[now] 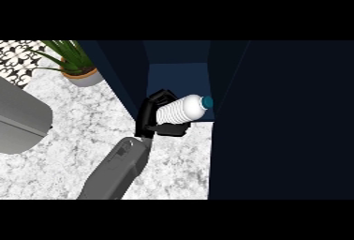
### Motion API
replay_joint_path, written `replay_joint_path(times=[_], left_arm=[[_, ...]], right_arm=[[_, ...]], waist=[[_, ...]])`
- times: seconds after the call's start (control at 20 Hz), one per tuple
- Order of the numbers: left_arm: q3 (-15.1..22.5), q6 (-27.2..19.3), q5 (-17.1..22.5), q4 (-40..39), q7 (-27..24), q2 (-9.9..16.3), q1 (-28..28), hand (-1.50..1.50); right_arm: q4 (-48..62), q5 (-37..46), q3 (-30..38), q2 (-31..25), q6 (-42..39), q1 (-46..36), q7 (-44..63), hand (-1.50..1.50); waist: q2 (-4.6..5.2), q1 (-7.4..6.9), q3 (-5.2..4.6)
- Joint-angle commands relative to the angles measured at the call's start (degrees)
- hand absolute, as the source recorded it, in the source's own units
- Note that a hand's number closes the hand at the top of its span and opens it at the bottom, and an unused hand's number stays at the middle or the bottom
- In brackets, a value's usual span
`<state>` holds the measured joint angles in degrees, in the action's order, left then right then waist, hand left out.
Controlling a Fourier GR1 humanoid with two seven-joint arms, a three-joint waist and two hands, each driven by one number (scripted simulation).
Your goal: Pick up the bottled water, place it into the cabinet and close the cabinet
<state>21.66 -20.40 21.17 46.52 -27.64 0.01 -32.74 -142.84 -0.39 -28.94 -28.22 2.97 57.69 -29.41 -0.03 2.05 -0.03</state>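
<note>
The bottled water (185, 108) is a white ribbed bottle with a teal cap. It lies tilted, cap pointing right, at the mouth of the dark blue cabinet (176, 70). My left hand (151, 117) is shut on the bottle's base end, black fingers curled round it from the left and below. Its grey forearm (114, 171) comes up from the lower edge. The cabinet's opening shows as a lighter blue recess behind the bottle. The wide dark door panel (290, 117) fills the right side. My right hand does not show.
A potted green plant (77, 68) stands on the marble counter (83, 122) at the back left. A large grey rounded shape (19, 119) fills the left edge. The cabinet's dark side wall (121, 70) rises just left of the opening.
</note>
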Motion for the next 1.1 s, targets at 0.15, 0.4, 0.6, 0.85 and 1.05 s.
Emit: replay_joint_path(times=[0.15,0.4,0.6,0.85,1.05], left_arm=[[-0.75,-3.9,6.09,-9.29,3.92,-0.01,-12.36,1.5],[-3.15,-5.47,9.46,-15.57,4.52,-0.01,-17.12,1.5],[-3.35,-11.41,7.99,-21.59,4.85,-0.01,-22.3,1.5],[-2.28,-17.91,3.33,-30.03,2.36,1.15,-24.92,1.5],[-0.29,-26.72,0.35,-35.33,4.52,0.01,-29.31,-1.5]], right_arm=[[-6.24,-3.34,0.67,-1.82,-1.05,3.71,1.14,-1.5],[-3.98,-5.09,3.65,-3.19,-3.95,5.62,-3.97,-1.5],[-4.94,-6.5,4.93,-2.82,-3.89,4.33,-1.63,-1.5],[-4.04,-4.86,4.35,-2.63,-4.79,3.8,-2.82,-1.5],[-1.52,-5.08,4.89,-2.9,-6.52,3.74,-5.45,-1.5]], waist=[[0.34,1.08,-0.02],[0.39,1.92,0.01],[0.77,1.66,0.02],[1.28,2.24,0.01],[1.33,3.43,0.07]])
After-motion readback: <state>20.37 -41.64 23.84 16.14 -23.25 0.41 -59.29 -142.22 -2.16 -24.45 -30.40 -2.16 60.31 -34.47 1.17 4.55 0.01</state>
